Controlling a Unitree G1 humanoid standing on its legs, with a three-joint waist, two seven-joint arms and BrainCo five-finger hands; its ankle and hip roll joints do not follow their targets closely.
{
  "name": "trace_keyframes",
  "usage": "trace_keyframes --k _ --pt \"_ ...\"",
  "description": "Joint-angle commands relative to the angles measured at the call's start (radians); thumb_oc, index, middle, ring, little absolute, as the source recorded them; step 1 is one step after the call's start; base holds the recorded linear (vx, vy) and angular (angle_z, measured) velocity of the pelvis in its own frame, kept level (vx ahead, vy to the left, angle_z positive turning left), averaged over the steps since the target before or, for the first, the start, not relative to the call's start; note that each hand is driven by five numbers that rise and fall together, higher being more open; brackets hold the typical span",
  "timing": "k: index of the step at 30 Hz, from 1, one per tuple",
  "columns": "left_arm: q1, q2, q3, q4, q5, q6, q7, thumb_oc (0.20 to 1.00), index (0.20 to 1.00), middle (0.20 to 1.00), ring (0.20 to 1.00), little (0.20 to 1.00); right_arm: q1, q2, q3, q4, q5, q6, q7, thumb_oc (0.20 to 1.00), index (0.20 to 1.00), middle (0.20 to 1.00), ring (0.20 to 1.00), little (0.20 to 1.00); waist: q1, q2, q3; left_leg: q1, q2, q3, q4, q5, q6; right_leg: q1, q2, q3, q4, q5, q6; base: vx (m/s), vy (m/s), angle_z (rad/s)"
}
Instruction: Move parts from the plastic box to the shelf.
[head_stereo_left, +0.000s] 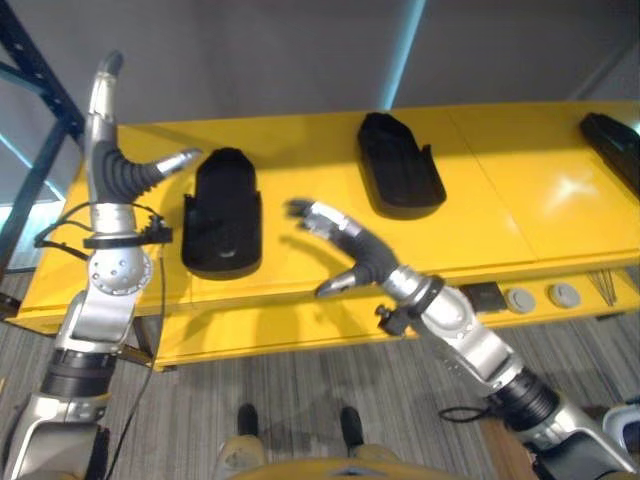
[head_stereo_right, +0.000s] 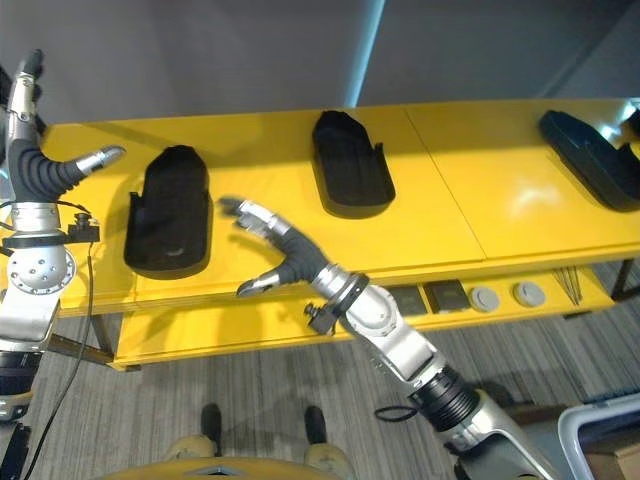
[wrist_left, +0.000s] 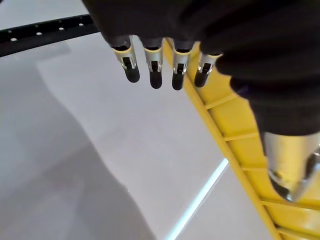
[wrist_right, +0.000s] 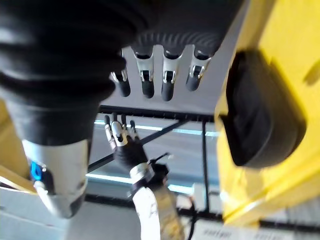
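- My left hand is raised at the left end of the yellow shelf, over its left edge, fingers straight and released, thumb sticking out to the right toward the nearest part; holding nothing
- My right hand hovers over the shelf's near edge, between the left and middle parts, fingers spread and relaxed, thumb pointing down-left; nothing in it either
- In right wrist view my own fingers hang loose, w/ the left hand showing further off
- Left black part: long moulded shell, lies flat on the shelf top, just right of my left thumb and just left of my right hand; not touched by either as far as I can tell
- Middle black part: same sort of shape, lies further back and to the right, well apart from the left one, angled a bit
- Third black part: at the far right end of the shelf top, partly cut off by the view edge
- Lower shelf level, right side under the top: two round grey discs side by side, dark flat squares next to them, thin rods further right
- Dark blue upright frame stands at the left beyond the shelf
- Grey striped carpet floor in front of the shelf
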Motion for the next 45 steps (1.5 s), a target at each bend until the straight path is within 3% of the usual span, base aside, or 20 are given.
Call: trace_keyframes --k 1,6,19,25,34,45 --pt "0.004 0.05 0.014 0.001 -0.065 -0.099 -0.035 1.0 1.0 1.0 1.0 1.0 0.029 0.023 -0.03 0.001 0.169 0.012 0.128 0.2 0.2 0.2 0.2 0.2 0.015 -0.03 -0.042 0.006 -0.005 -0.009 0.139 -0.208 0.005 0.0 -0.039 -0.036 0.15 -0.208 0.065 0.01 0.031 -0.04" --pt "0.076 0.038 0.035 -0.089 -0.091 -0.157 -0.091 1.0 1.0 1.0 1.0 1.0 0.013 0.04 0.052 0.11 0.103 0.042 0.174 0.2 0.2 0.2 0.2 0.2 0.041 -0.043 -0.051 0.008 -0.01 -0.02 0.153 -0.218 0.006 0.012 -0.052 -0.036 0.149 -0.211 0.062 0.01 0.005 0.0" --pt "0.186 0.002 0.054 -0.096 -0.157 -0.172 -0.127 1.0 1.0 1.0 1.0 1.0 -0.063 0.175 0.149 0.288 0.032 0.053 0.158 0.2 0.2 0.2 0.2 0.2 0.104 -0.045 -0.03 -0.009 -0.008 -0.055 0.159 -0.213 0.005 0.013 -0.059 -0.054 0.148 -0.215 0.049 0.02 -0.009 0.1" --pt "0.213 -0.013 0.017 -0.113 -0.163 -0.172 -0.136 1.0 1.0 1.0 1.0 1.0 -0.104 0.245 0.131 0.388 -0.018 0.024 0.086 0.2 0.2 0.2 0.2 0.2 0.13 -0.042 -0.03 -0.016 -0.01 -0.071 0.154 -0.211 0.007 0.017 -0.06 -0.064 0.14 -0.215 0.047 0.03 -0.012 0.08" --pt "0.239 -0.029 0.008 -0.106 -0.223 -0.163 -0.146 1.0 1.0 1.0 1.0 1.0 -0.125 0.281 0.091 0.449 -0.038 0.012 0.023 0.2 0.2 0.2 0.2 0.2 0.147 -0.033 -0.04 -0.008 -0.019 -0.085 0.147 -0.212 0.012 0.036 -0.067 -0.076 0.129 -0.216 0.044 0.03 0.001 0.08" --pt "0.233 -0.041 -0.021 -0.09 -0.283 -0.16 -0.16 1.0 1.0 1.0 1.0 1.0 -0.19 0.402 0.039 0.706 -0.03 0.002 -0.077 0.2 0.2 0.2 0.2 0.2 0.178 -0.024 -0.053 -0.001 -0.029 -0.105 0.147 -0.22 0.018 0.051 -0.072 -0.09 0.122 -0.219 0.042 0.02 0.003 0.03"
